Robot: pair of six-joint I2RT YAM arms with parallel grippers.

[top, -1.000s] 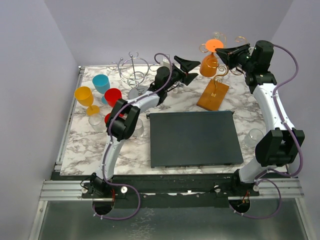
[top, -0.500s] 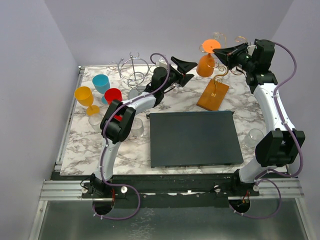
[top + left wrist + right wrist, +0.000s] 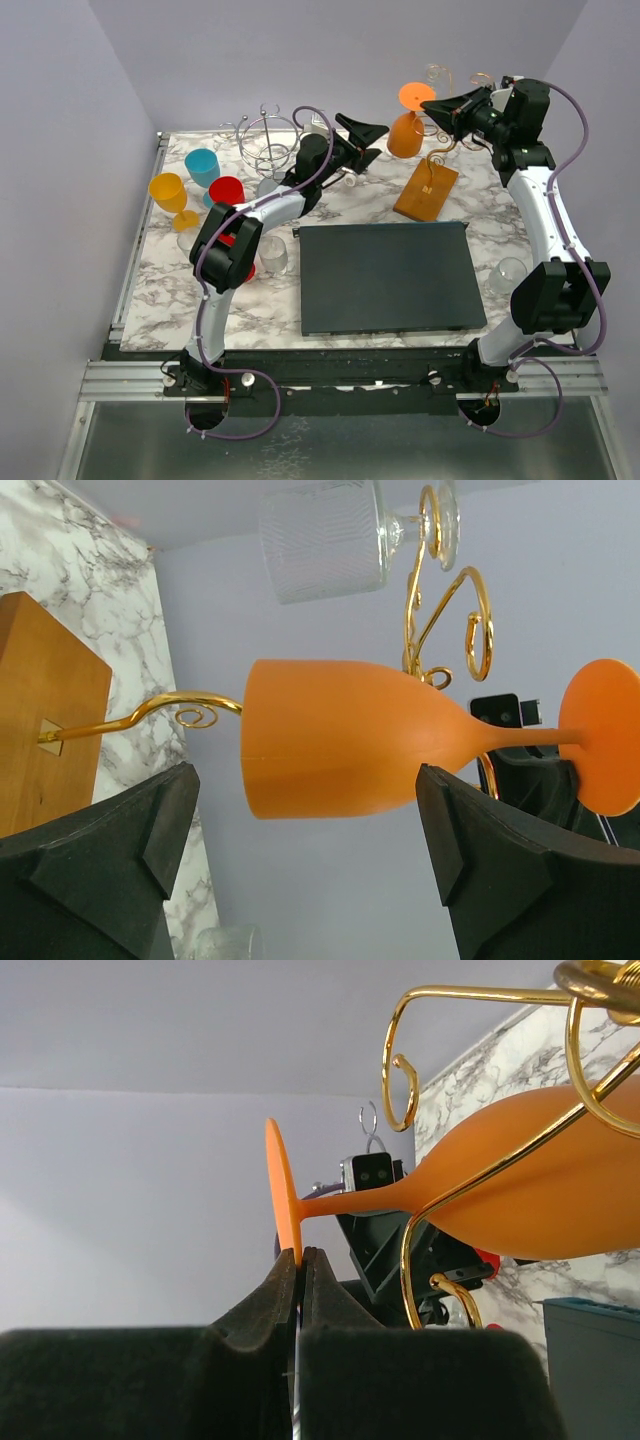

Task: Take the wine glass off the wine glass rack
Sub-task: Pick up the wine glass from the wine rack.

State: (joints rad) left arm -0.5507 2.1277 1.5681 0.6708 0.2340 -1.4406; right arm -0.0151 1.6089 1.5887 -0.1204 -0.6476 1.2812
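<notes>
Top external view: our wine glass (image 3: 406, 135) is held upside down just left of the gold hooks of the rack (image 3: 426, 190), its foot pinched edge-on by our right gripper (image 3: 432, 106). We are mid-withdrawal; over the last second it slid leftward from the hooks. Our left gripper (image 3: 366, 142) waits spread wide, empty, facing the bowl. Next we likely carry the glass clear.

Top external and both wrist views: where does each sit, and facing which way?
Top external: above and behind the robot, looking down on the table, both arms, the wine glass rack and orange wine glass.
Left wrist: faces rightward; the open left hand frames the glass's bowl.
Right wrist: faces leftward; shut right hand pinches the glass's foot.
Shared: both wrist views show the glass and gold hooks.
</notes>
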